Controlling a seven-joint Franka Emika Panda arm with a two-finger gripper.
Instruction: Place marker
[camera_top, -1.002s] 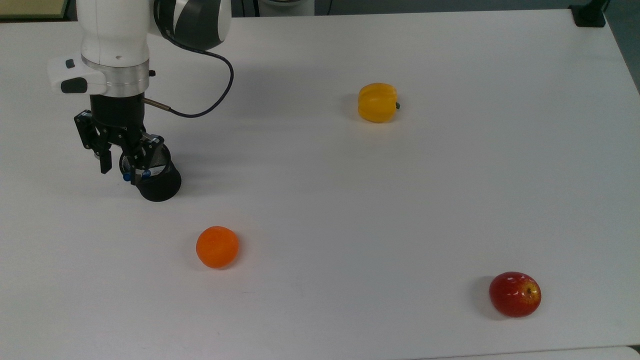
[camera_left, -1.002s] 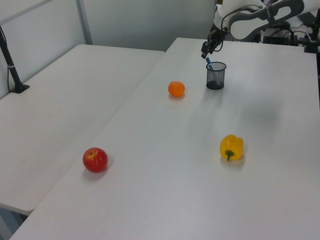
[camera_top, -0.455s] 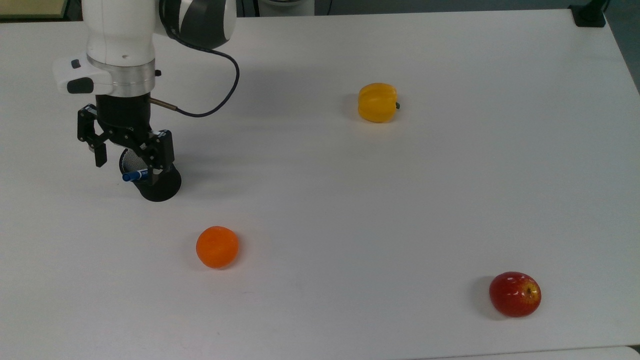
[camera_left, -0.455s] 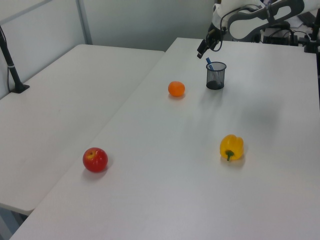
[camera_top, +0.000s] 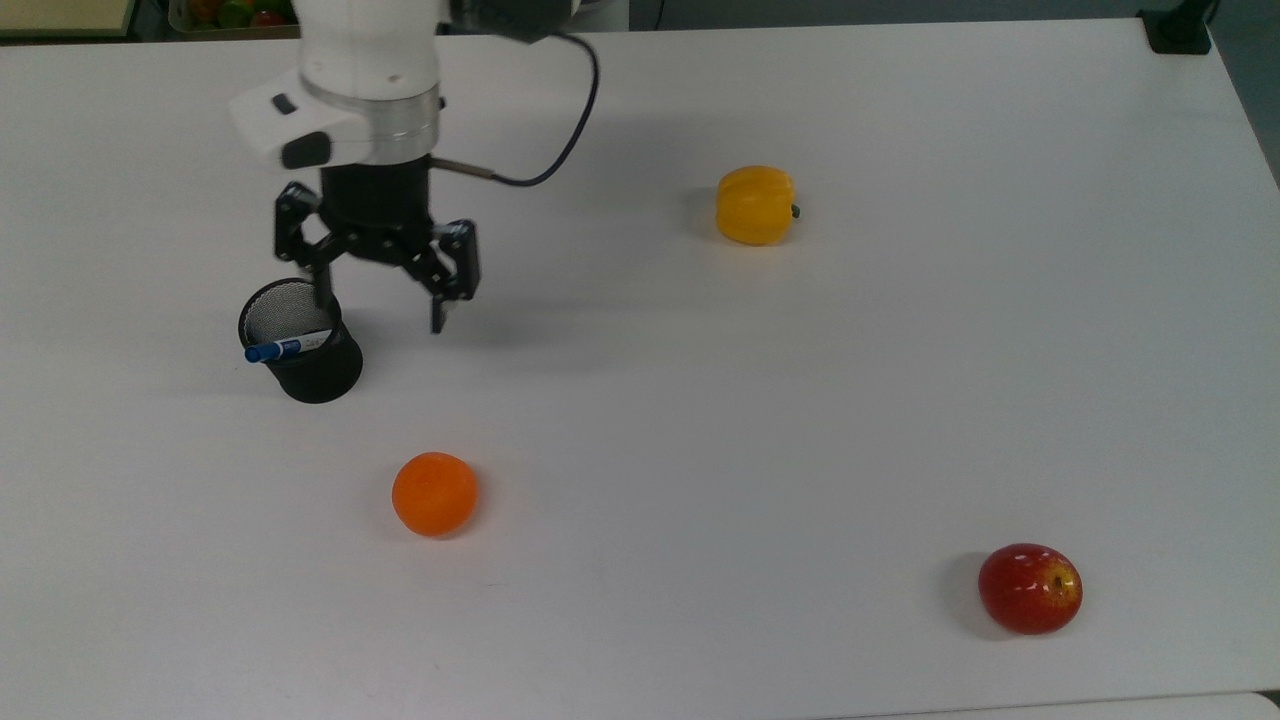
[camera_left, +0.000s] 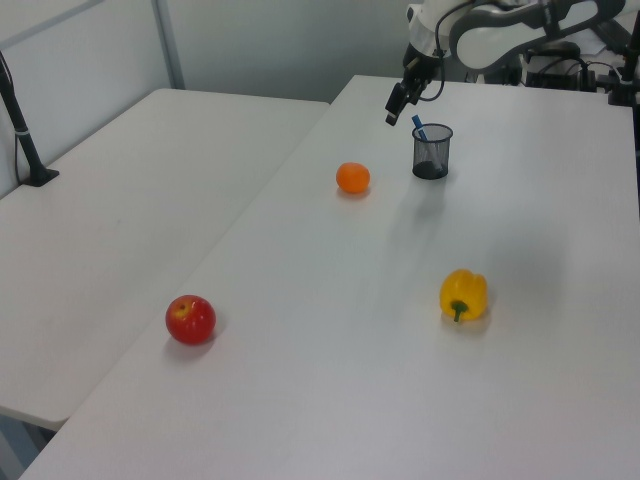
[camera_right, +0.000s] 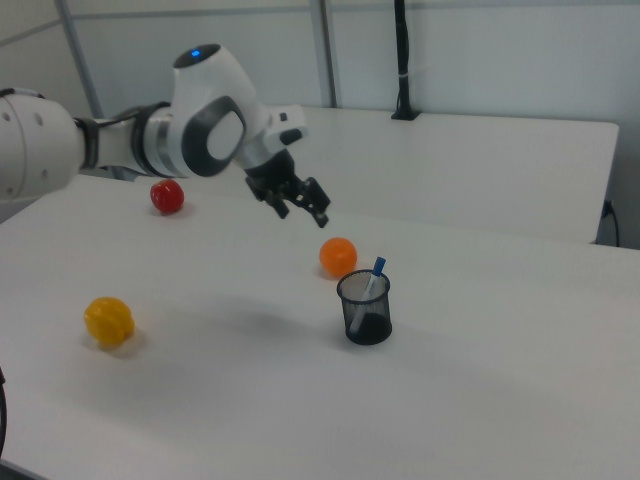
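White table (camera_top: 700, 420): mesh cup (camera_top: 305, 362), orange (camera_top: 434, 493), yellow pepper (camera_top: 755, 205), apple (camera_top: 1030, 588).

White arm (camera_top: 370, 60), silver collar, black pincer (camera_top: 380, 300), dark cable (camera_top: 560, 150).

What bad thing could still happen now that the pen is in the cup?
The marker leans on the rim of the black cup with its blue end poking out, so a bump might tip it out or knock the cup over. The open hand hangs just beside the cup in the top view; swinging back that way, it could clip it. The orange lies nearby and might roll if hit.
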